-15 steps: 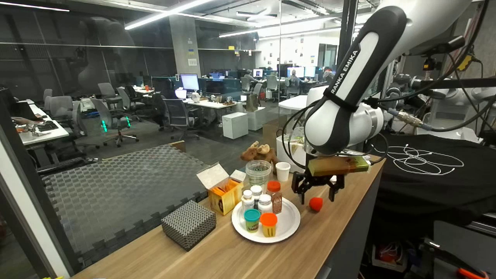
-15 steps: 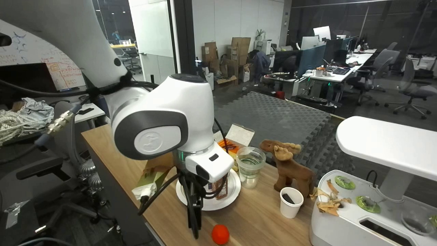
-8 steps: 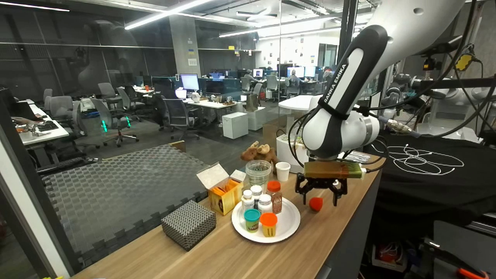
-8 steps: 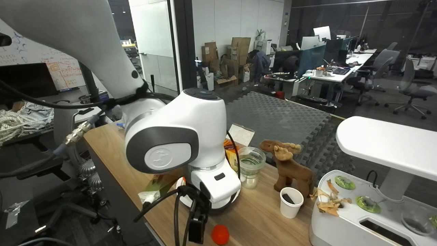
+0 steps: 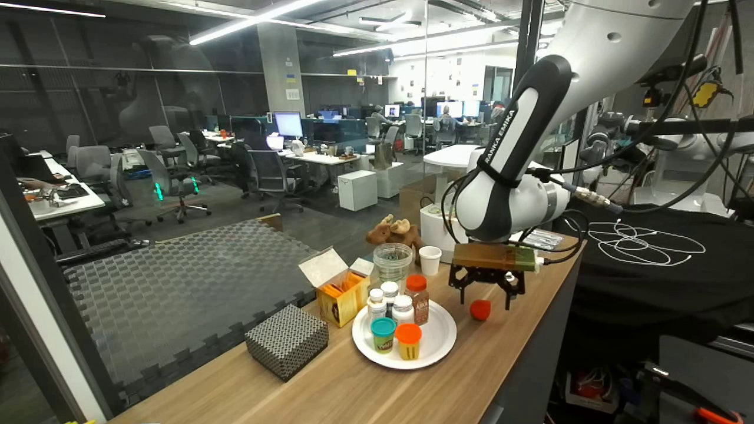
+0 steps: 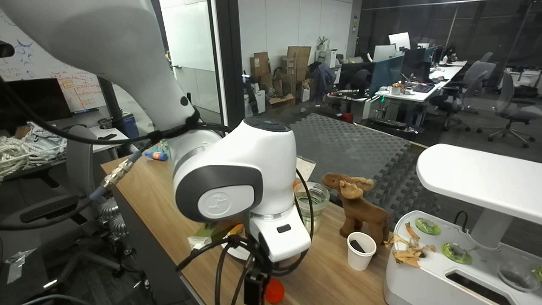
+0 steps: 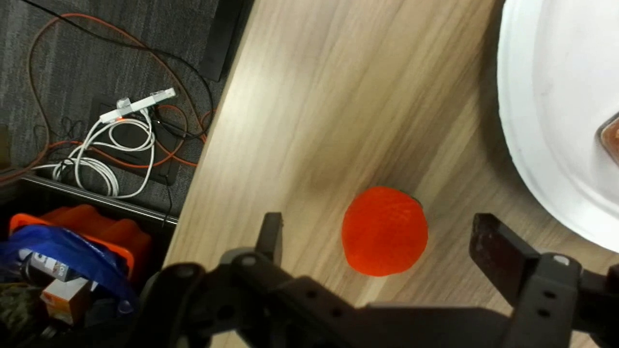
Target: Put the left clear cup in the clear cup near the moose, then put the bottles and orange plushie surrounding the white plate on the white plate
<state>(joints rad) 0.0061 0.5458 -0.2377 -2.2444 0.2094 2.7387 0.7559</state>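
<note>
The orange plushie (image 7: 384, 232), a red-orange ball, lies on the wooden table beside the white plate (image 5: 439, 347). It also shows in both exterior views (image 5: 480, 310) (image 6: 275, 291). My gripper (image 7: 377, 221) is open and empty above it, one finger to each side in the wrist view. On the plate stand several white-capped bottles (image 5: 404, 310), a red-lidded bottle (image 5: 419, 306), a teal-lidded tub (image 5: 383, 337) and an orange-lidded tub (image 5: 409, 344). The clear cups (image 5: 393, 265) look nested, beside the brown moose (image 6: 364, 209). My arm hides most of the plate in an exterior view.
An open yellow box (image 5: 343, 301) and a dark patterned box (image 5: 287, 341) stand to the left of the plate in an exterior view. A white paper cup (image 6: 361, 252) stands by the moose, near a white planter (image 6: 444, 271). The table edge (image 7: 213, 145) runs close to the plushie.
My arm has shifted right and down in an exterior view, and the hand has turned a little, so it now partly covers the plushie there. The jaws stay open. The objects have not moved.
</note>
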